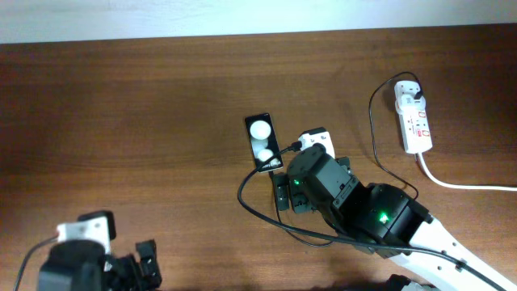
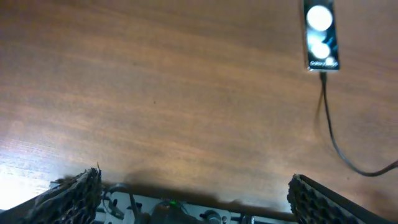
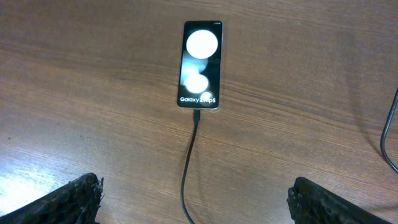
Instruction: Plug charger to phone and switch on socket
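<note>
Brown wood-grain tabletop (image 1: 121, 105) is filling every view, a pale wall strip (image 1: 161, 16) running along its far edge.

Item 1, phone (image 3: 200, 65): lying flat and screen up near the table's middle, showing two round white shapes, with white lettering sitting by its lower edge.

Item 2, charger (image 3: 188, 155): connector tip sitting at the phone's lower edge and looking seated in the port. The thin black cable is looping past the right arm (image 1: 380, 218) and climbing to a white plug (image 1: 408, 90) standing in the socket's far end.

Item 3, socket (image 1: 414, 121): lying well apart from the phone at the table's right side, with a thick white cord (image 1: 460, 184) trailing off right. Its switch is too small for its position to be told.

Item 4, right gripper (image 3: 196, 190): hovering just beside the phone, jaws spread wide, gripping nothing.

Item 5, left gripper (image 2: 196, 190): hanging over the near left corner, jaws likewise wide and empty.

Judgement: plugging-in is looking done and switching on is remaining. The next move is calling for the right arm to cross to the socket and press its switch with one fingertip, avoiding the cable.
</note>
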Controlling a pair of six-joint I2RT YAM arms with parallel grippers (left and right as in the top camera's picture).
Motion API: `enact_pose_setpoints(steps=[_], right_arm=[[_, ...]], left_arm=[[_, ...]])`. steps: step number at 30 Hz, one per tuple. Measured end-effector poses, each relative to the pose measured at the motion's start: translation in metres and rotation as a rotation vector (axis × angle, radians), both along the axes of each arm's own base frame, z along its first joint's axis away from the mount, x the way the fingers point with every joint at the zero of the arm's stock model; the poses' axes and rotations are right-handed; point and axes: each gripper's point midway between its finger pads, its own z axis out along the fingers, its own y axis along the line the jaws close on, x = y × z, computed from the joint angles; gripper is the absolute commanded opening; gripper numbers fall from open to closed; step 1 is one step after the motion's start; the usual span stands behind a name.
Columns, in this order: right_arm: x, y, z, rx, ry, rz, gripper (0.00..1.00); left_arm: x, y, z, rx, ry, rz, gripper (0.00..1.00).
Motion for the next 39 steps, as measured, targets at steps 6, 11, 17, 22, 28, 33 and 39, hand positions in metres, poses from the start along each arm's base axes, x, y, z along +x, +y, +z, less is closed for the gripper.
enact_pose_setpoints(steps=[6,11,17,22,28,33,39], right_arm=[[0.000,0.000,0.000,-0.001,0.000,0.000,0.99],[0.000,0.000,0.000,-0.001,0.001,0.000,0.99],[0.000,0.000,0.000,0.000,0.000,0.000,0.99],[0.000,0.000,0.000,-0.001,0.000,0.001,0.99],[0.000,0.000,0.000,-0.001,0.000,0.000,0.99],[0.000,0.000,0.000,0.000,0.000,0.000,0.99],[0.000,0.000,0.000,-0.001,0.000,0.000,0.99]], left_arm=[[-0.031,0.009,0.025,-0.081,-0.282,0.053,0.99],[-0.021,0.008,0.053,-0.107,-0.517,0.040,0.99],[0.048,-0.005,0.004,-0.089,-0.534,0.023,0.99],[0.068,-0.008,-0.026,-0.094,-0.560,0.022,0.99],[0.052,-0.002,-0.015,-0.041,-0.679,0.000,0.99],[0.046,0.000,-0.010,0.007,-0.724,-0.030,0.99],[0.051,-0.001,-0.025,0.026,-0.685,-0.042,0.99]])
